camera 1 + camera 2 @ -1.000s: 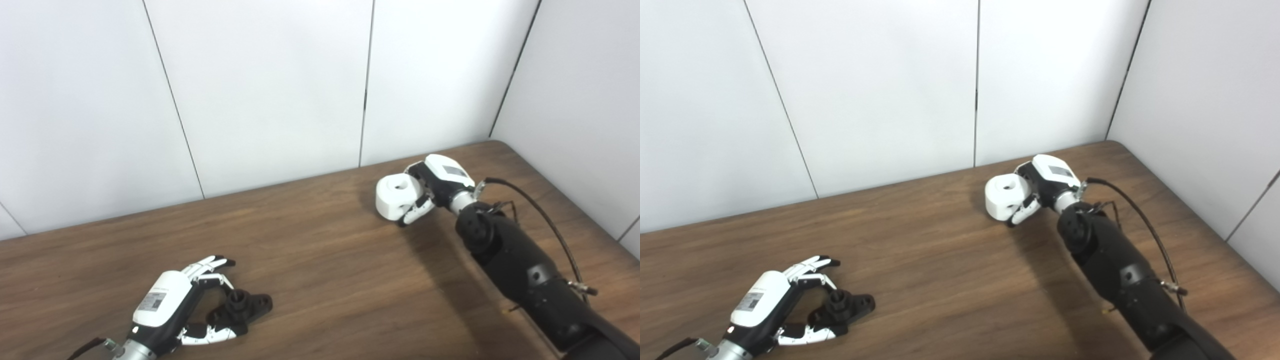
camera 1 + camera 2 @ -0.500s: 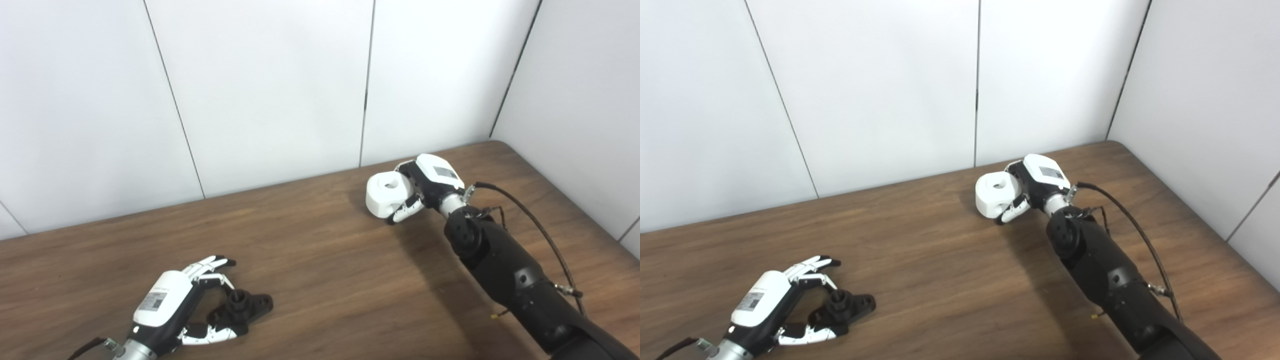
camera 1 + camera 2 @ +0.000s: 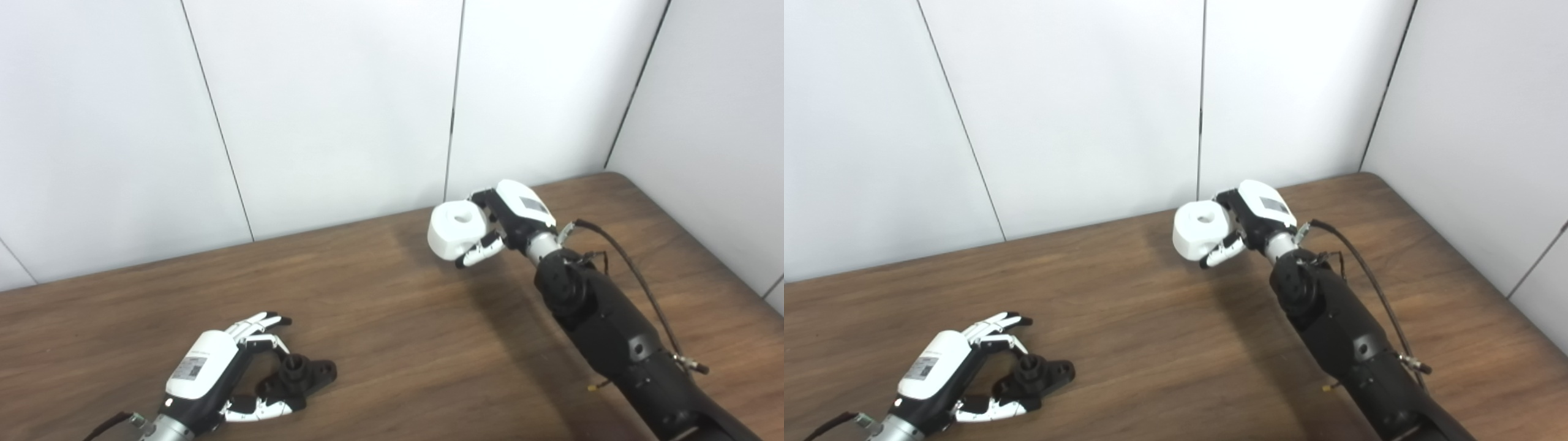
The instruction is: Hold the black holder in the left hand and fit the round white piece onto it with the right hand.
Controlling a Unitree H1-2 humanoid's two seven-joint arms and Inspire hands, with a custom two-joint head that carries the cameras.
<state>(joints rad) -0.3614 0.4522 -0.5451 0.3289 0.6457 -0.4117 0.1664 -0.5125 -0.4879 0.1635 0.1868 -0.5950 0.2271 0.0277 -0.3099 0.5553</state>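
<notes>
The black holder [image 3: 301, 375] lies flat on the wooden table [image 3: 392, 318] at the front left, its short round post pointing up. My left hand [image 3: 211, 367] holds it, with the index finger behind the holder and the thumb [image 3: 263, 409] in front, both closed on it. At the back right, my right hand [image 3: 513, 215] is shut on the round white piece [image 3: 452, 230], a thick white drum with a hole in its top. It hangs a little above the table, with its shadow on the wood below.
White wall panels [image 3: 343, 104] stand close behind the table and along its right side [image 3: 716, 122]. The table's rounded back right corner [image 3: 612, 177] is near the right arm. A black cable [image 3: 637, 282] loops off the right forearm.
My right hand has carried the white piece left and slightly up, away from the back right corner. The left hand and the holder have stayed put. The view shifted slightly.
</notes>
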